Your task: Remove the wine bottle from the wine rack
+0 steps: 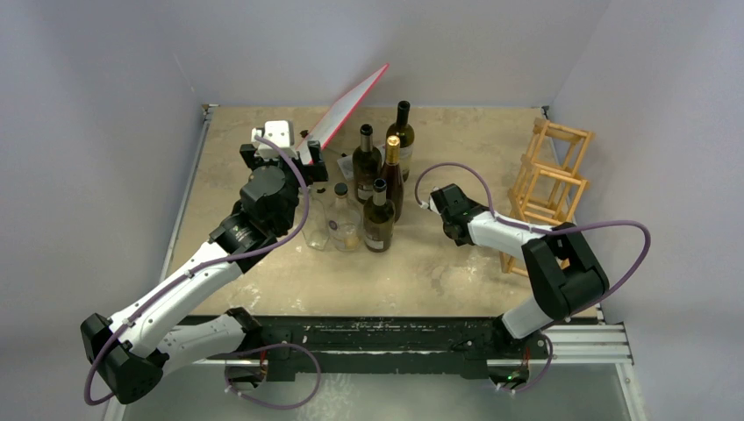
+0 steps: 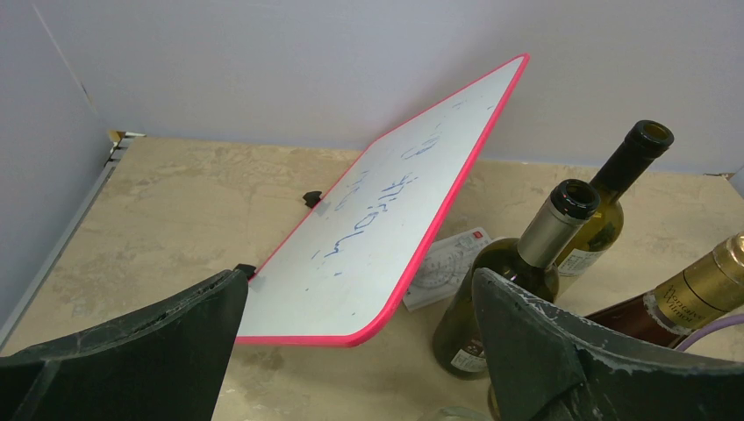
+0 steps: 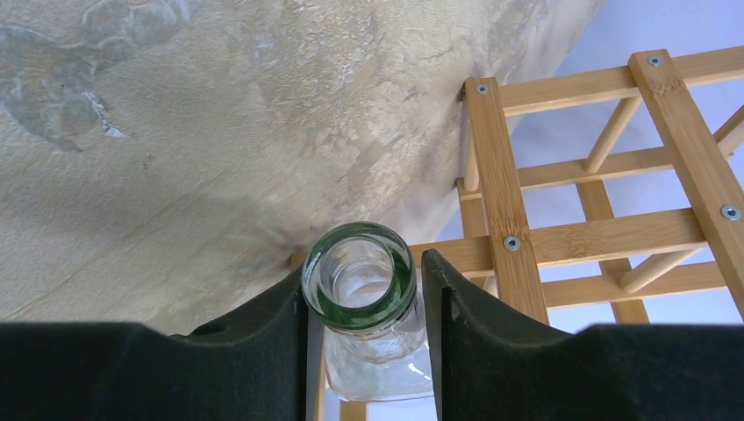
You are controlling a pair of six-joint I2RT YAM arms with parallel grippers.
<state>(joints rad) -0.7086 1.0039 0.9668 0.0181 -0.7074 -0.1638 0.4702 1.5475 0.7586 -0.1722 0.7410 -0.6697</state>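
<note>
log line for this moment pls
right gripper: jaws flank wine bottle neck, grip unconfirmed | wine bottle: clear glass, by wine rack | left gripper: open, empty, facing whiteboard

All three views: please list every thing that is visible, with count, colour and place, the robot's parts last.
table: one, beige, under everything.
wine rack: one, light-brown wood, right side of the table.
wine bottle: one, clear glass with greenish rim, at the wine rack, mouth toward the right wrist camera.
dark bottles: four, green to brown, standing mid-table.
clear bottles: two, colourless, standing left of the dark ones.
whiteboard: one, white with red edge, tilted, back left.
paper card: one, white, flat beside the whiteboard.
left gripper: one, black, open, facing the whiteboard.
right gripper: one, black, closed on the wine bottle's neck.
</note>
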